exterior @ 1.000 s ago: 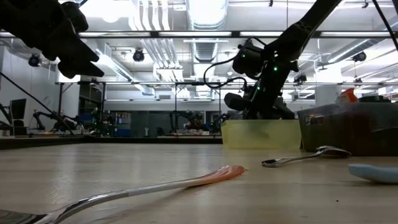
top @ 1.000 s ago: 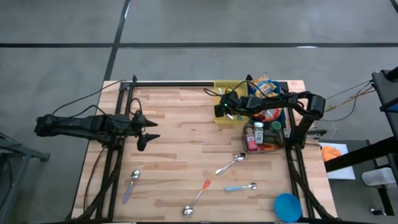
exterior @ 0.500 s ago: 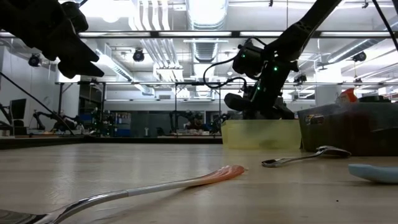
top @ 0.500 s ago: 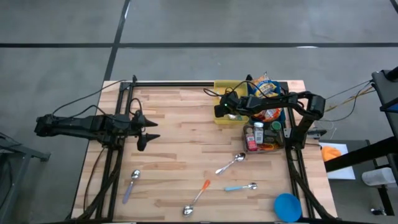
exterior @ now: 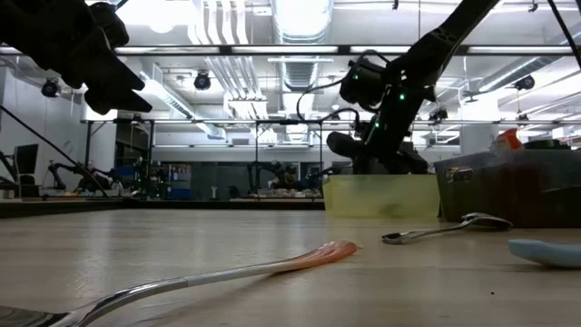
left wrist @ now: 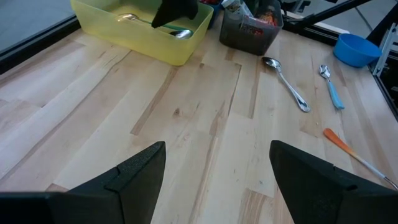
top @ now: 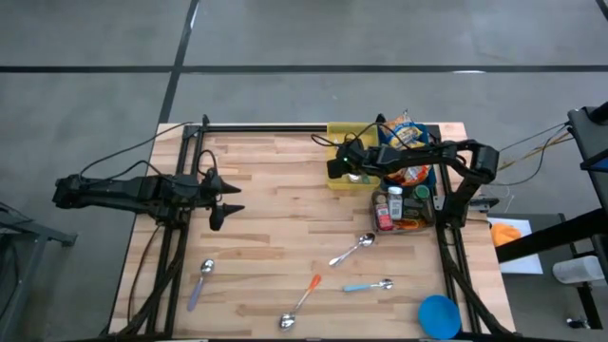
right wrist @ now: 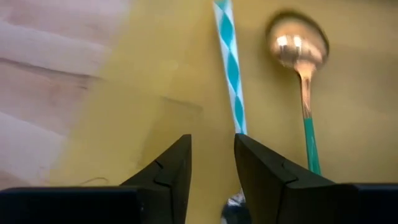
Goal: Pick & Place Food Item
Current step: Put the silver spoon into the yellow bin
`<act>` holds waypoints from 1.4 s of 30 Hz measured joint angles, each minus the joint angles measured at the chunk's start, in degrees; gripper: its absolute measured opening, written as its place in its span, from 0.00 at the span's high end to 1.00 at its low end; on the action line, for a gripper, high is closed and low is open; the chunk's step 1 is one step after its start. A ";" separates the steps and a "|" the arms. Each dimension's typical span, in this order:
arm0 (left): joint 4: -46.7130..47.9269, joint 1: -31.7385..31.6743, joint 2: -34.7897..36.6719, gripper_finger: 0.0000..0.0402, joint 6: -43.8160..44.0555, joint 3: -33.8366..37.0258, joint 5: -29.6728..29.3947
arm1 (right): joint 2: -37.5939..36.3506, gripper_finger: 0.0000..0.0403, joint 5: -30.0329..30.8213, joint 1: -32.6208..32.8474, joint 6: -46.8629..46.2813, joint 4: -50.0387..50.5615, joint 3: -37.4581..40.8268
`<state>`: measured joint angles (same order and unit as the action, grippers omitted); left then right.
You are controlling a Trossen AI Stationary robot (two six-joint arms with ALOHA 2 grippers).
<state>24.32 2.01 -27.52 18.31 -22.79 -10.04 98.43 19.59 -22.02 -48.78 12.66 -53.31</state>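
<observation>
Lying in the translucent yellow plastic bin [right wrist: 143, 81] at the table's far side were a metal spoon with a teal-and-white diamond-patterned handle [right wrist: 229, 68] and a green-handled metal spoon [right wrist: 300, 62]. The right gripper [right wrist: 211, 165] hung over them, fingers slightly apart and holding nothing. The left gripper [left wrist: 214, 168] waited wide open and empty above the pale wooden table [top: 275, 228], well apart from the bin.

No legible text, labels, brands or numbers in any view. Printed packaging in the dark bin [top: 407, 195], right of centre in the high view, is too small to read.
</observation>
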 joint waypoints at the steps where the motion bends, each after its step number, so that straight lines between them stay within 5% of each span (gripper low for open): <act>1: 0.02 0.01 0.00 0.28 0.01 -0.01 -0.02 | -0.64 0.70 -0.02 0.08 0.74 -0.10 -0.24; 17: 0.02 -0.01 0.01 0.28 -0.01 0.00 0.00 | -20.03 0.70 -0.15 18.24 29.05 -1.86 -0.20; 27: 0.01 0.00 -0.01 0.28 -0.01 0.00 -0.01 | -24.35 0.70 -4.91 31.99 46.53 2.60 -0.19; 42: 0.00 0.01 -0.01 0.28 -0.01 0.00 -0.02 | -24.33 0.70 -8.60 38.64 48.38 10.78 3.61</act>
<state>24.32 2.02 -27.53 18.31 -22.79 -10.06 74.11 10.99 16.62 -0.39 23.44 -49.69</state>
